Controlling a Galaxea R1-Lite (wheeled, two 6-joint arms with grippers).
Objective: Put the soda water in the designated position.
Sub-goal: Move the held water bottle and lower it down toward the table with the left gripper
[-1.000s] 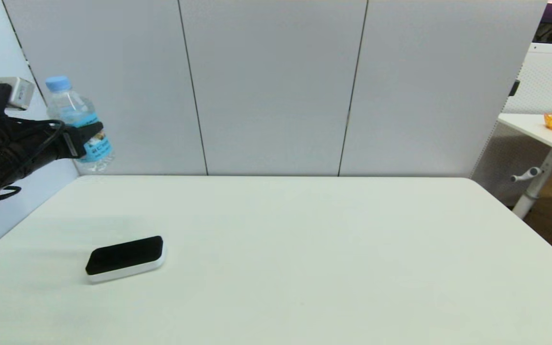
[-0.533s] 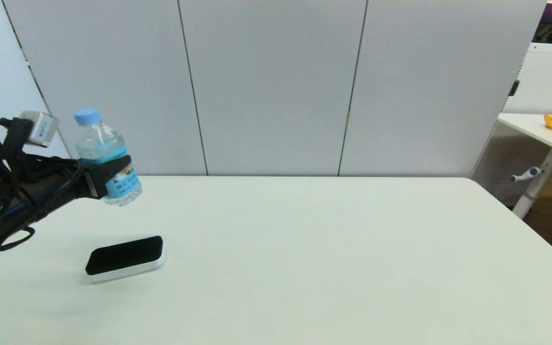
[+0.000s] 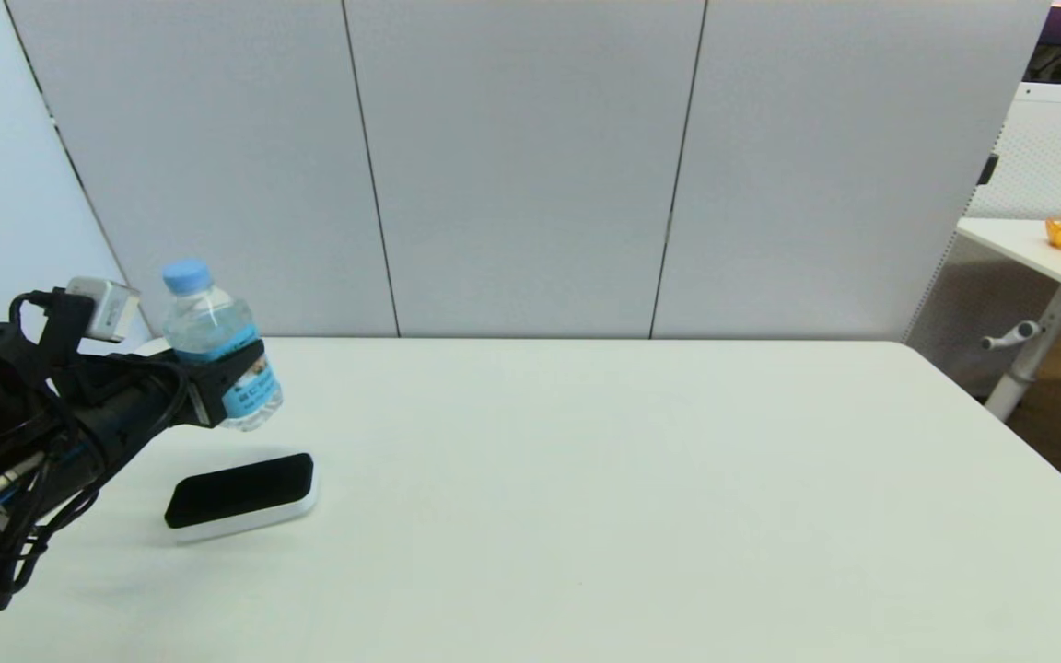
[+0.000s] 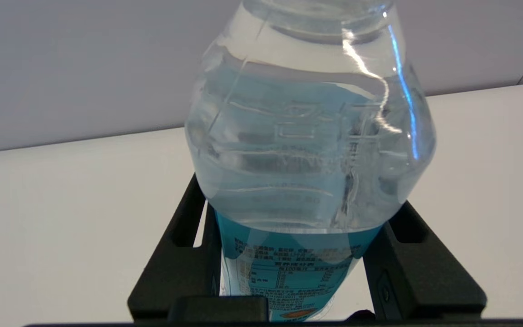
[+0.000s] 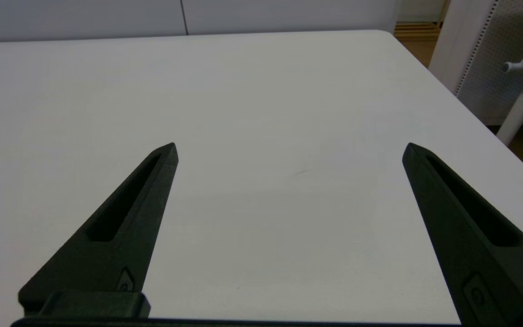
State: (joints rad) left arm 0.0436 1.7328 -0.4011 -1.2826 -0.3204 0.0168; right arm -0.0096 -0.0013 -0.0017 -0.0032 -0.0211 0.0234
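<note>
The left gripper (image 3: 234,385) was clamped on the soda water (image 3: 220,348) at its blue label, holding the bottle nearly upright, cap up, in the air over the left part of the white surface (image 3: 586,479). A black pad with a white rim (image 3: 240,494) lay on the surface just below and nearer the robot. The right gripper (image 5: 288,150) hung over the surface with its fingers spread wide, holding nothing

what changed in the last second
The left gripper, shut on the soda water, carried it down and toward the table's middle, to just above the black pad. The grip is unchanged. The pad has not moved; the right gripper is open over the table.
</note>
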